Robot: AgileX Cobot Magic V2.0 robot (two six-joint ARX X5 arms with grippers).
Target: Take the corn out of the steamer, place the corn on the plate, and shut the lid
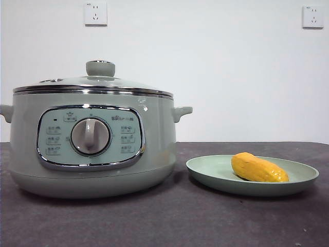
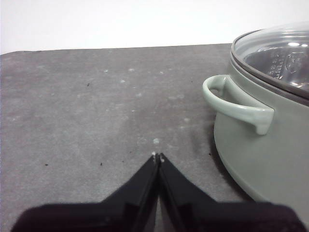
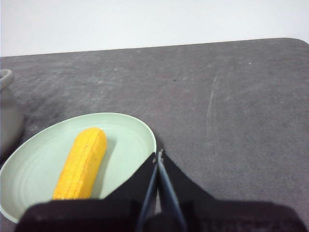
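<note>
White wall, grey desk (image 1: 154, 221): corn (image 1: 258, 168) sits on the plate (image 1: 205, 172), lid (image 1: 92, 82) covers the steamer (image 1: 154, 154), so both claws, left claw (image 2: 158, 155) and right claw (image 3: 159, 153), sit closed, empty.

Dark grey worktop (image 1: 103, 221), matte, with pale specks and scuff marks, ends at a white wall. Two things sit directly on it: the sage-green steamer (image 1: 154, 149) at the left of the front view and the pale-green plate (image 1: 205, 170) just beside it to the right, not touching.
</note>
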